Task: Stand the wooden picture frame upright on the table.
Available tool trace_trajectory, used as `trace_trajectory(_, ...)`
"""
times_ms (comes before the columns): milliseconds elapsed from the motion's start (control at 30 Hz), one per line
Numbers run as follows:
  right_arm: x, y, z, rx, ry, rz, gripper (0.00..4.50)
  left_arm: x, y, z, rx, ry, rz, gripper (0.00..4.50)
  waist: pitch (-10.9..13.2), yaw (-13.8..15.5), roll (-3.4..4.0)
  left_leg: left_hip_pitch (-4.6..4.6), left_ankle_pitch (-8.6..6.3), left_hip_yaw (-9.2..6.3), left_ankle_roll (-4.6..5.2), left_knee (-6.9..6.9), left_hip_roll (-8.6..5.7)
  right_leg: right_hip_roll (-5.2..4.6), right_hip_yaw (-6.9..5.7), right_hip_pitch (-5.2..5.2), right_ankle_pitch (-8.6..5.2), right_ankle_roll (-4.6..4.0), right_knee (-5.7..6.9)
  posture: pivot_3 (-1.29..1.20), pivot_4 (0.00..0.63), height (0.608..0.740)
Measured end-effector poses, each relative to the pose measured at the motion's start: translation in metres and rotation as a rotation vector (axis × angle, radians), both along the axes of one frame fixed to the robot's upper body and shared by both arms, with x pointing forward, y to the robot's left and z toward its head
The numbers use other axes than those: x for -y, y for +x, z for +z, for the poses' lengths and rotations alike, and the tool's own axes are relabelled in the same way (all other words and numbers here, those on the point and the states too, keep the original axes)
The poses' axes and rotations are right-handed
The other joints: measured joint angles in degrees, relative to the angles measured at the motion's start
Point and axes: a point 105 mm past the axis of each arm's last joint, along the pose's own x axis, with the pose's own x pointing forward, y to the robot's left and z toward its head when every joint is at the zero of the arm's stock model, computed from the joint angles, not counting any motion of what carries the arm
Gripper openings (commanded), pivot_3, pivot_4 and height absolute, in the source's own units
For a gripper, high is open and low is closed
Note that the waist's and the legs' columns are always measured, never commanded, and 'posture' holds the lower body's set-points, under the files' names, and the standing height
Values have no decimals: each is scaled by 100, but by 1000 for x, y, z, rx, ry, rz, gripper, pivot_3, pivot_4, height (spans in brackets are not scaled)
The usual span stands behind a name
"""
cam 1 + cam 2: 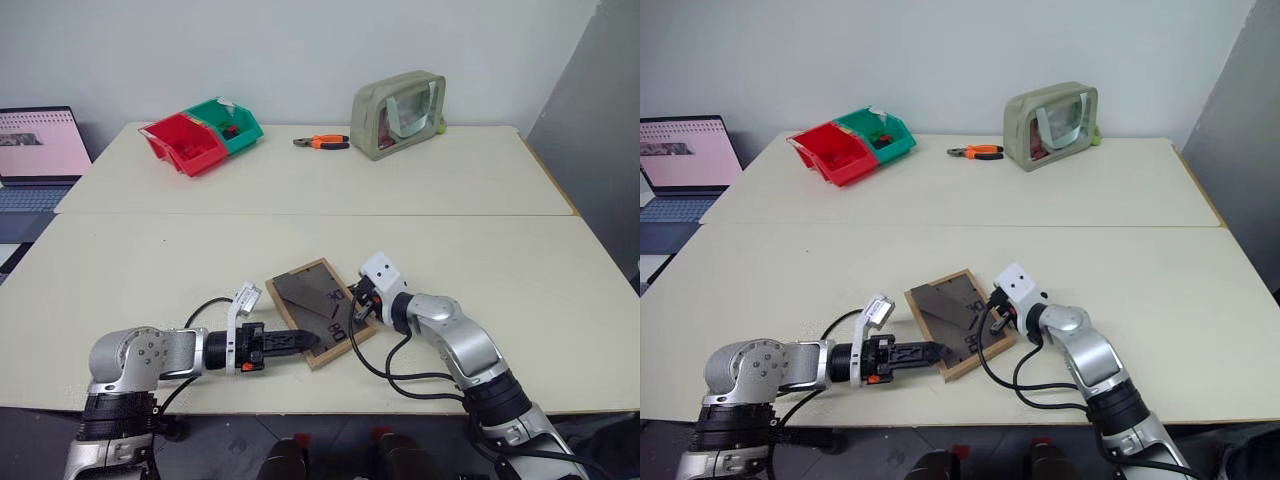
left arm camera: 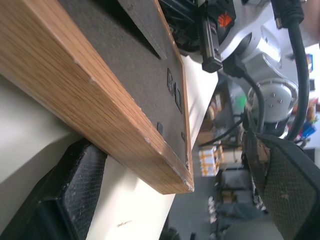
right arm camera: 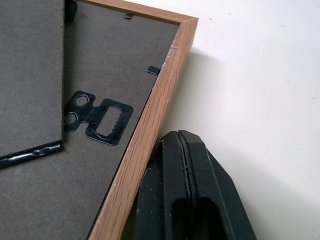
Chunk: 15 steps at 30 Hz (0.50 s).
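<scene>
Light-wood picture frame (image 1: 319, 310) lies face down near front edge of table (image 1: 480, 250), grey back up. L gripper (image 2: 170, 190) spread wide, straddling frame's near corner. R gripper (image 3: 182, 185) pressed together, tips against frame's right edge.

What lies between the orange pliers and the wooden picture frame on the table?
Only bare table, crossed by its seam, lies between the pliers and the wooden picture frame, as the left eye view shows.

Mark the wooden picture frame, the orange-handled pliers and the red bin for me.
wooden picture frame (image 1: 318, 303), left eye view, on its dark grey back panel.
orange-handled pliers (image 1: 326, 142), left eye view, on the orange handles.
red bin (image 1: 186, 143), left eye view, on its inner wall.
</scene>
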Motion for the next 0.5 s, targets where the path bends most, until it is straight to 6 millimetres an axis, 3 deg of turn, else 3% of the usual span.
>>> trace_trajectory(300, 0, 1, 0, -14, 9, -19, 0, 13, 4, -1, 7, -11, 50, 4465, 0, 7, -1, 0, 0, 1, -1, 0, -1, 0, 1, 1, 1, 0, -1, 0, 150, 740)
trace_trajectory(500, -1, 0, 1, -21, 13, -22, 0, 17, 7, -3, 11, 7, 81, 3363, 0, 7, -2, -1, 0, 1, -2, 0, -2, 0, 0, 1, 0, 0, -3, 0, 150, 740)
